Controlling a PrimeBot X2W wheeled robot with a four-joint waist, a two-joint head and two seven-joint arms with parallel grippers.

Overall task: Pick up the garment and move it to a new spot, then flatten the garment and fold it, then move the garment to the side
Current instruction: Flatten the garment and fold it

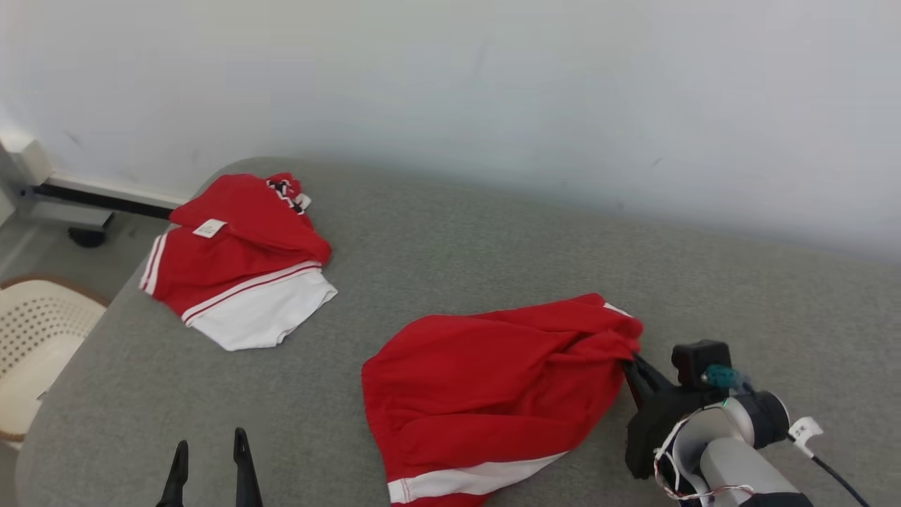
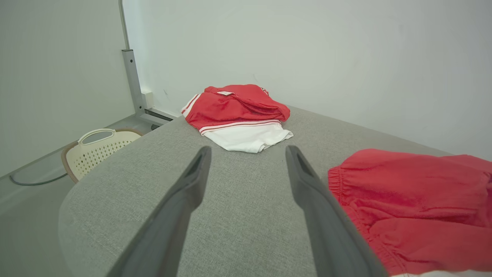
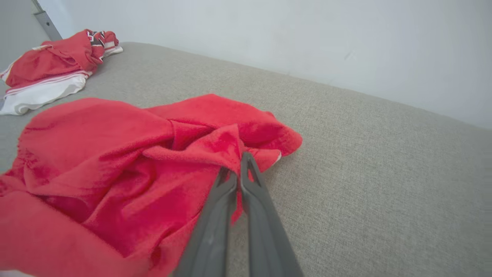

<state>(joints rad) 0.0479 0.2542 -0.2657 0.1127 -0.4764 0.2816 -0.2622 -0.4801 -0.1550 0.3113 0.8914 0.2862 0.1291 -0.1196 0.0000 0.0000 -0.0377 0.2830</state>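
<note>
Pinching garment, right end effector tips part-buried

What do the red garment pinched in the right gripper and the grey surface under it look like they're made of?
The red garment looks like a soft cotton-like knit, matte, with a fuzzy nap and limp folds. The grey surface looks like woven upholstery fabric, matte, its coarse weave visible; the fibre is unclear.
</note>
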